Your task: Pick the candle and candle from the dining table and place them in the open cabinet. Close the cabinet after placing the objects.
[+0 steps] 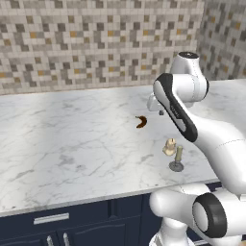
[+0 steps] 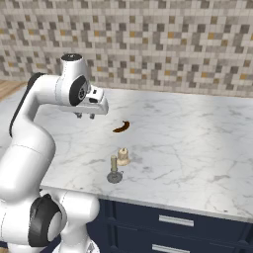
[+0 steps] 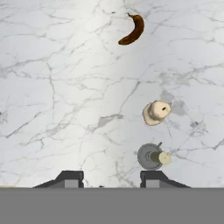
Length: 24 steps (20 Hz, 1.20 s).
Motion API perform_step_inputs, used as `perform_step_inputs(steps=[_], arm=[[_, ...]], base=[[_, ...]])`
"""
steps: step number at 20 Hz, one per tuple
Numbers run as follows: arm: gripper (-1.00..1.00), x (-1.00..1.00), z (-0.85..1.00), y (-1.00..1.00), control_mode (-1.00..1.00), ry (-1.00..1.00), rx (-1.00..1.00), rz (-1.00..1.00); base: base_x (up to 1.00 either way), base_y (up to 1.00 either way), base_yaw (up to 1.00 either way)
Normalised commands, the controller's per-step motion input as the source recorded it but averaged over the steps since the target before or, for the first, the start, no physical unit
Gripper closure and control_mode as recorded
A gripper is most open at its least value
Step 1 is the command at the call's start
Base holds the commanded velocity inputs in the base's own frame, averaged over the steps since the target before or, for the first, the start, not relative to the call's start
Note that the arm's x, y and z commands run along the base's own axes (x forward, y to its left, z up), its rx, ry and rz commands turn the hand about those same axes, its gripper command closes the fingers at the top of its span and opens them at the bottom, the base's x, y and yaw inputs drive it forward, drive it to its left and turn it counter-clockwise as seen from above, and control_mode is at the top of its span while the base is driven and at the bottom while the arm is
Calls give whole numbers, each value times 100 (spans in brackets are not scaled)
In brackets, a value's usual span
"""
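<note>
No writing, brand or label can be read on anything here. The gripper (image 2: 85, 116) hangs above the table (image 1: 72, 144), clear of it and holding nothing; in the hand view its two fingertips (image 3: 70, 179) stand apart with only bare marble between them, a moderate gap. From the base views the fingers are small and dark, and in the left one the arm's forearm covers most of the hand, so the gap is hard to judge there. The taper (image 3: 161, 157) stands upright on its round dark base near the table's front edge, seen almost end-on from above. The cream candle (image 3: 156, 112) sits just beside it, farther from the edge; the two are close but apart. Its lumpy shape can be made out in the hand view. The banana (image 3: 132, 30) lies farther back on the marble, well apart from both candles. Below the top, the drawers (image 2: 173, 222) are cut off by the frame's bottom edge. A mosaic tile wall (image 1: 96, 43) runs behind the table.
</note>
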Motion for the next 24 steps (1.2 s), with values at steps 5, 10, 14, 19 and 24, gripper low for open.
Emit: perform_step_inputs(steps=[5, 10, 14, 19, 24], arm=[[-100, -2, -3, 4, -100, 6, 0, 0], [-100, -24, -4, 0, -100, 1, -1, -5], [-100, -27, -13, 5, -100, 0, -6, -8], [-100, -22, -17, 12, -100, 0, -10, -8], [-100, -20, -24, 5, -100, 0, -9, -11]], base=[[0, 0, 0], [0, 0, 0], [0, 0, 0], [0, 0, 0], [0, 0, 0]])
